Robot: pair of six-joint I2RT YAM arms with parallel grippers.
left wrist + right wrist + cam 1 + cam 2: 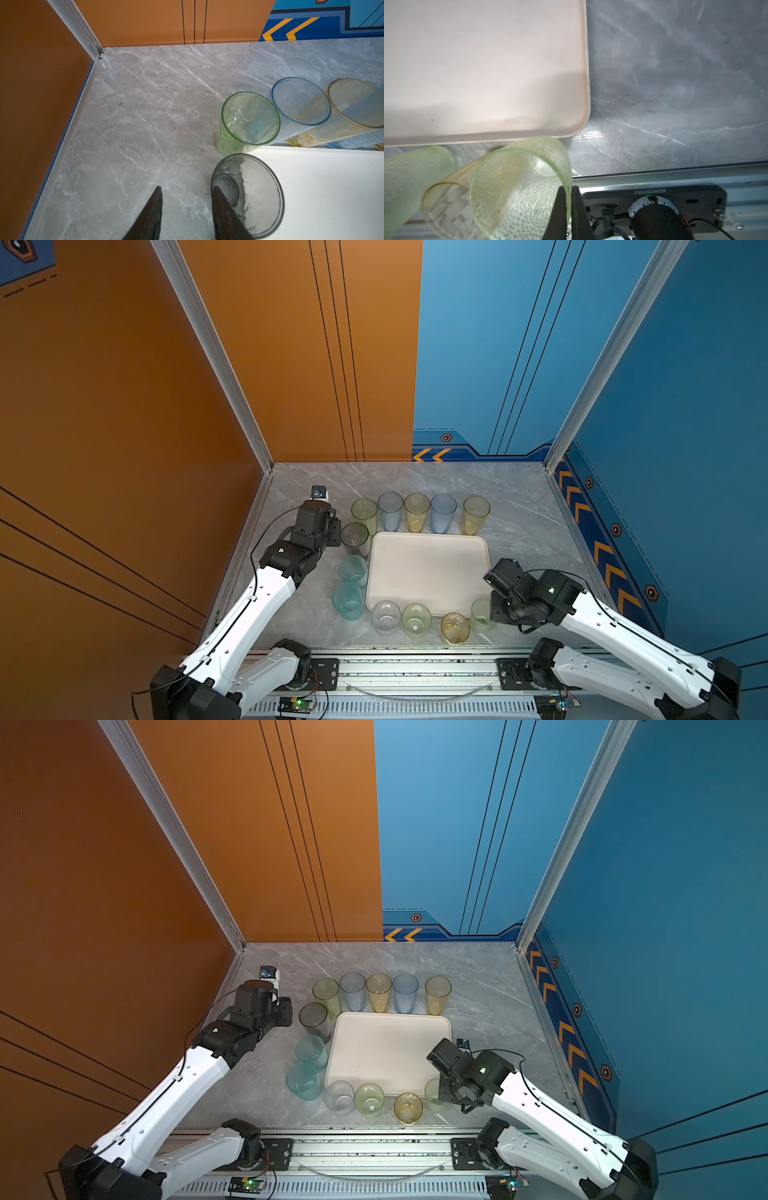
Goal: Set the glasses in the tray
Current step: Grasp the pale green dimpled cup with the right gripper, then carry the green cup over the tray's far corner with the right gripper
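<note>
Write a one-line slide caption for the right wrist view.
Edge grasp: right gripper shut on the wall of a pale green dimpled tumbler, beside the corner of the cream tray.

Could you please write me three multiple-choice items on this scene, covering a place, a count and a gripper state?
1. Where is the smoky grey tumbler? A in the tray; B on the table beside the tray's far left corner; C at the front edge.
2. How many tumblers form the back row behind the tray? A three; B seven; C five.
3. The right gripper is: A shut on the pale green tumbler's wall; B open above the tray; C holding a blue tumbler.
B, it stands beside that corner; C, five stand there; A, its fingers pinch the wall.
</note>
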